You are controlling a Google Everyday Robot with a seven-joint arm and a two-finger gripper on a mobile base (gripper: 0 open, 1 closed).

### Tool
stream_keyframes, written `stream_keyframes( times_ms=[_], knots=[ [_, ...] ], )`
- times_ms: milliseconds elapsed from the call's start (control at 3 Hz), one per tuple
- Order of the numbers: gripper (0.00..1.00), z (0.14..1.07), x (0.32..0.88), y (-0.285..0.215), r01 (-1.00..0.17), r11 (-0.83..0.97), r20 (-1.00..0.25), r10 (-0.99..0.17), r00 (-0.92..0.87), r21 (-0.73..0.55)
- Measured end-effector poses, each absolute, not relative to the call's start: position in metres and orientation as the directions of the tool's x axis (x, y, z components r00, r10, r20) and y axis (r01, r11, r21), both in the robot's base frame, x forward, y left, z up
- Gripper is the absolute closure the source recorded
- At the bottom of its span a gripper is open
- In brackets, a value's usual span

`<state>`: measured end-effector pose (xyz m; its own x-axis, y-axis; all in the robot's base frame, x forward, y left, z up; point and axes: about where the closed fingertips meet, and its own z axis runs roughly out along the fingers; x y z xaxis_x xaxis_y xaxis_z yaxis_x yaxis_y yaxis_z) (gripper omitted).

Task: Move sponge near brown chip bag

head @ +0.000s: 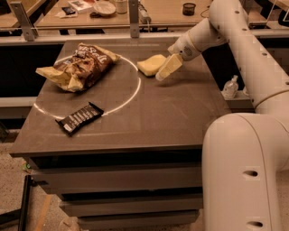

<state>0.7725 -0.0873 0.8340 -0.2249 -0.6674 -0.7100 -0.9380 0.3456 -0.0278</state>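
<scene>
The pale yellow sponge [151, 65] lies on the dark table [171, 117] at the back, just right of a white circle line. The brown chip bag [80, 66] lies wrinkled inside the circle at the back left, about a hand's width from the sponge. My gripper [166, 68] reaches in from the right on the white arm and sits low over the table, right up against the sponge's right side. I cannot tell whether it touches the sponge.
A flat black candy bar [80, 118] lies on the circle line [134, 92] at the front left. A small clear bottle [230, 86] stands beyond the table's right edge. My white body [244, 171] fills the front right. A cluttered bench [149, 11] runs behind.
</scene>
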Motion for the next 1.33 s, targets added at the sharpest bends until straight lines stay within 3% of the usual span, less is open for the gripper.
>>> stream_keyframes(
  times_ms=[333,1333],
  knots=[
    [0.16,0.8327,0.7717,-0.0828,-0.943,0.333,-0.708,-0.671,-0.218,-0.025],
    [0.87,0.8396,0.7684,-0.0765,-0.954,0.298,-0.757,-0.627,-0.184,-0.015]
  ],
)
